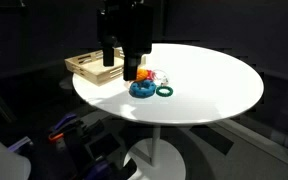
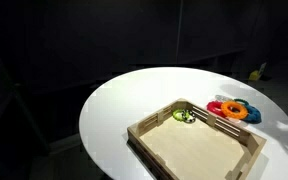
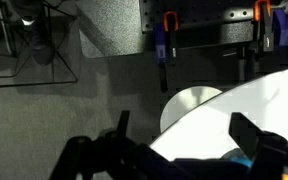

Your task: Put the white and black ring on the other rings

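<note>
My gripper (image 1: 124, 60) hangs well above the group of rings on the round white table (image 1: 214, 85). The orange ring (image 1: 142, 75), the larger blue ring (image 1: 141, 89) and the small dark green ring (image 1: 165, 91) lie together. A small whitish thing (image 1: 154, 77) lies between them; I cannot tell if it is the white and black ring. In the wrist view the gripper (image 3: 184, 128) is open with nothing between the fingers, and a bit of blue (image 3: 249, 160) shows below. The blue (image 2: 239, 110) and orange (image 2: 252, 115) rings also show in an exterior view.
A slatted wooden tray (image 1: 89, 68) stands behind the rings, close to the gripper; in an exterior view (image 2: 149, 135) a small yellow-green thing (image 2: 184, 115) lies in its far corner. The table edge (image 1: 104, 100) is near the rings. The surroundings are dark.
</note>
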### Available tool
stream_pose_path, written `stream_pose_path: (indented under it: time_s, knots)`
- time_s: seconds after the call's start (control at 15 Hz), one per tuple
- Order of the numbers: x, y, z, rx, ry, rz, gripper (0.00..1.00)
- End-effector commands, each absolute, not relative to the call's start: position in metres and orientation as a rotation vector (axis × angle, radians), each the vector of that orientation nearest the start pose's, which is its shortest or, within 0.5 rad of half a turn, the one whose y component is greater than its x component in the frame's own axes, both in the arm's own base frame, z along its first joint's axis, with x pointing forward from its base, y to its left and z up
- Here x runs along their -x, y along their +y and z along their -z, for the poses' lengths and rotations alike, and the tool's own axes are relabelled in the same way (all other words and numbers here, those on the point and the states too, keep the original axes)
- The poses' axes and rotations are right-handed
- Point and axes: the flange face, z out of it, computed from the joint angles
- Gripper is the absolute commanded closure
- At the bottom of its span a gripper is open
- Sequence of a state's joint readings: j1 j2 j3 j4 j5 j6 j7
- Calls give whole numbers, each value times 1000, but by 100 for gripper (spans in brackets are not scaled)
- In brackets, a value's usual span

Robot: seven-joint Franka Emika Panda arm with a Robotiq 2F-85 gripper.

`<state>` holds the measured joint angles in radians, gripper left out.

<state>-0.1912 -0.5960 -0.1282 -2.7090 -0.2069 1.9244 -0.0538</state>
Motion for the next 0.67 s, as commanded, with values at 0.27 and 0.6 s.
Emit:
stream_pose_path:
  time_s: [0.27, 0.6]
  knots:
    - [-310, -114, -391, 3196, 235, -332, 0]
    - [-322, -102, -398, 3199, 239, -296, 0]
